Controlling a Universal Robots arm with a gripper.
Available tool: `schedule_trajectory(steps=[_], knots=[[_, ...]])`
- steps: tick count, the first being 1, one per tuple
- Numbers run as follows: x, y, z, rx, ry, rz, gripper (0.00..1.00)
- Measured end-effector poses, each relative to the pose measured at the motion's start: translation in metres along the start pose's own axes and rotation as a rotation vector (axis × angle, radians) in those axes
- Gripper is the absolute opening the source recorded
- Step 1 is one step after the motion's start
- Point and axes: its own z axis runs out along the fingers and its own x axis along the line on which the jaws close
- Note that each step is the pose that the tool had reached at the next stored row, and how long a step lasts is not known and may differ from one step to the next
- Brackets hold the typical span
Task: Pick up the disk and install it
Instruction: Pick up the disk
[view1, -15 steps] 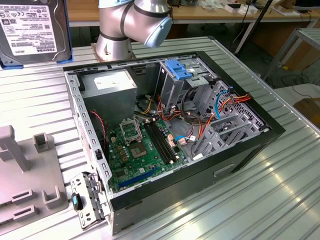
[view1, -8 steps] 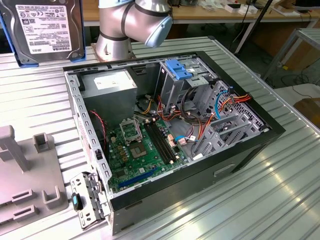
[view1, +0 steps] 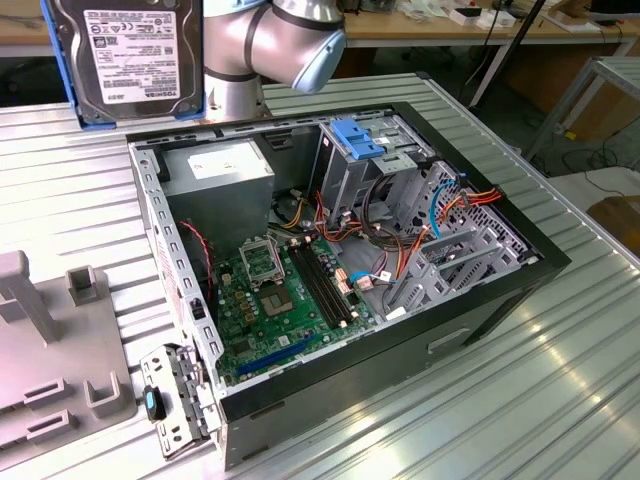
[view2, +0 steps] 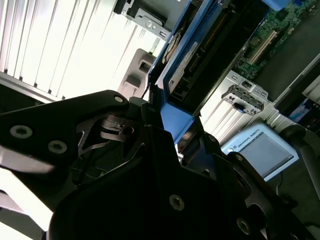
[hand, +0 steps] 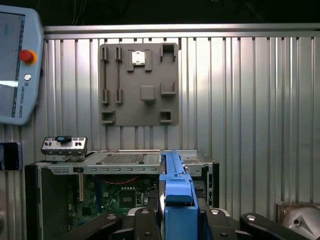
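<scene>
the disk (view1: 125, 55) hangs high in the air next to the robot arm (view1: 270, 40). it is past the far corner of the open computer case (view1: 400, 365) and not touching it, and its label side is turned to the exterior view. the gripper (hand: 178, 207) is pinching it: in both wrist views the black fingers (hand: 151, 215) press on the two sides of the blue carrier rail. i think the danger is there, because the hold is on a narrow plastic edge and the drive looks heavy for it. if it turns in the grip, it may come tilted to the drive cage (view1: 372, 175) and knock on the metal wall. the orange and blue cables (view1: 440, 215) lie loose just beside the cage, and a corner of the disk could catch them. the motherboard (view1: 270, 295) lies open inside the case, so a drop could damage it. the table (view1: 570, 400) is ribbed metal and shiny, with a grey fixture plate (view1: 40, 340) beside the case. a teach pendant (hand: 15, 65) is near, and work benches (view1: 480, 30) stand behind.
</scene>
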Motion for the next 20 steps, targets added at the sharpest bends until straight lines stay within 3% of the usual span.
schedule_trajectory(steps=[10, 12, 16, 18, 20], knots=[[-0.0004, -0.0303, 0.0005, 0.0, 0.0, 0.0, 0.37], [-0.0006, -0.0408, 0.0007, 0.0, 0.0001, 0.0, 0.37], [-0.0008, -0.0526, 0.0012, 0.0, 0.0, 0.0, 0.37], [-0.0009, -0.062, 0.0022, 0.0, 0.0, 0.0, 0.37], [-0.001, -0.0652, 0.0028, 0.0, 0.0, 0.0, 0.37]])
